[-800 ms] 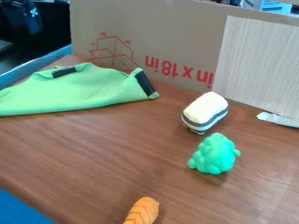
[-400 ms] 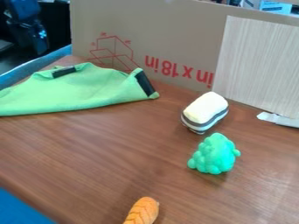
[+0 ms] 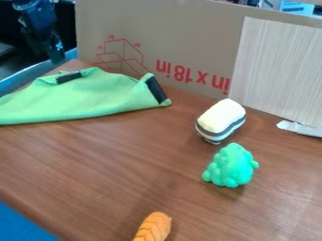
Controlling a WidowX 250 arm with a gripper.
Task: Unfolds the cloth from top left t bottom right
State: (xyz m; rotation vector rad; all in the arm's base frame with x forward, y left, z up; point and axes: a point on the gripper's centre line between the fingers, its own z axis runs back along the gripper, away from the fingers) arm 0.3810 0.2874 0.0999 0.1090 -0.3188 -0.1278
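The green cloth (image 3: 82,98) lies folded at the left of the brown table, with one dark patch on its upper edge and a dark band at its right corner. My gripper (image 3: 56,55) hangs at the upper left, above and behind the cloth and apart from it, near the table's blue far edge.
A cardboard panel (image 3: 164,42) stands along the back of the table (image 3: 113,164). Right of the cloth are a white-and-grey striped block (image 3: 220,120) and a green bumpy toy (image 3: 230,165). An orange braided toy (image 3: 153,227) lies at the front.
The gripper has come lower and a little to the right at the upper left, toward the cloth. The cloth and the toys have stayed where they were.
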